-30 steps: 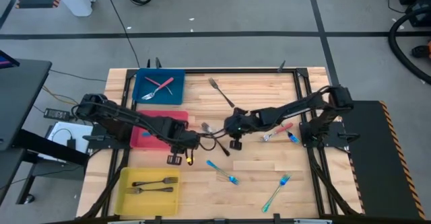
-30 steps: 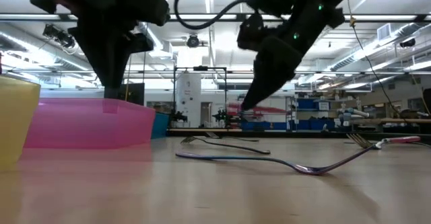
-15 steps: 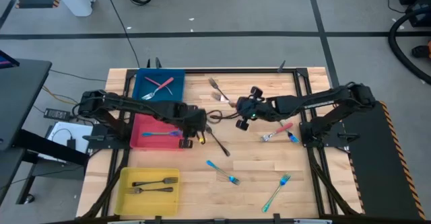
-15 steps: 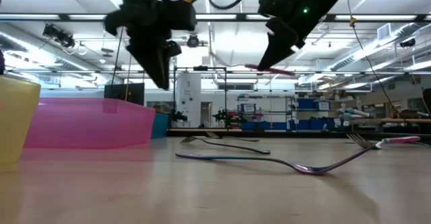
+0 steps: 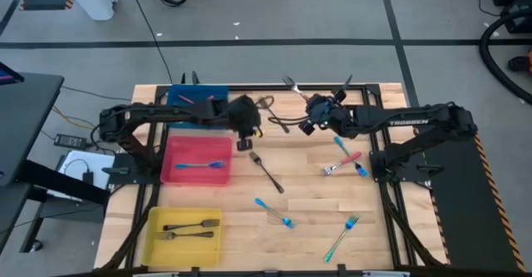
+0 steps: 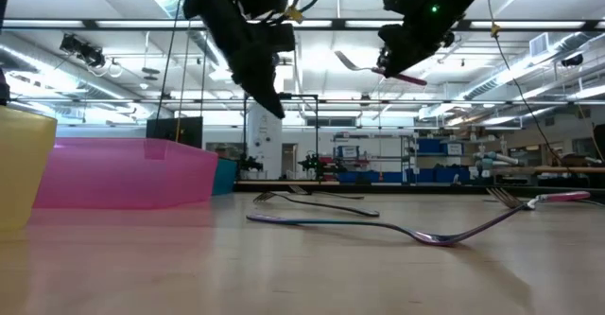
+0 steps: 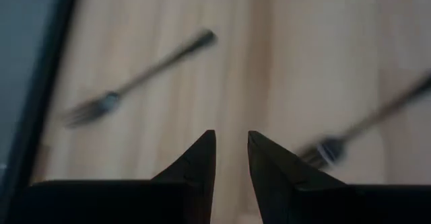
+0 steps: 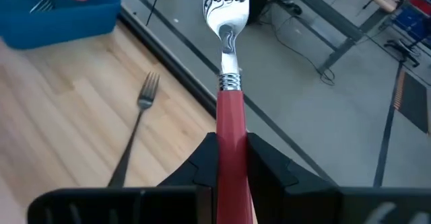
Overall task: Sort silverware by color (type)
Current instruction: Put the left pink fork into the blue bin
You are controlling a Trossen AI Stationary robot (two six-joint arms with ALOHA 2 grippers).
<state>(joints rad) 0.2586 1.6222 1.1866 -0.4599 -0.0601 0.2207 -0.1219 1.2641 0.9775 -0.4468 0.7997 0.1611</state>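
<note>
Red handle and shiny tines: the right hand [image 8: 227, 158] is clamped on a red fork [image 8: 229, 83], held high over the far side of the counter [image 5: 316, 194], tines pointing outward. Just below it a dark fork [image 8: 135, 126] lies on the pale wood planks. The left hand [image 7: 231, 158] hangs nearby, beside the blue bin [image 5: 179, 111]; its fingers stand slightly apart with nothing between them, and two dark forks blur past beneath it. The blue bin holds red forks, though the left arm covers most of it. A teal fork [image 5: 199, 165] lies in the pink bin [image 5: 174, 175], and two dark forks [image 5: 189, 229] in the yellow bin [image 5: 154, 244]. Loose on the counter: another dark fork [image 5: 266, 171] mid-counter, a teal one [image 5: 274, 212], a second teal one [image 5: 342, 236], and a red one [image 5: 342, 162] crossing a teal one by the right arm's base
</note>
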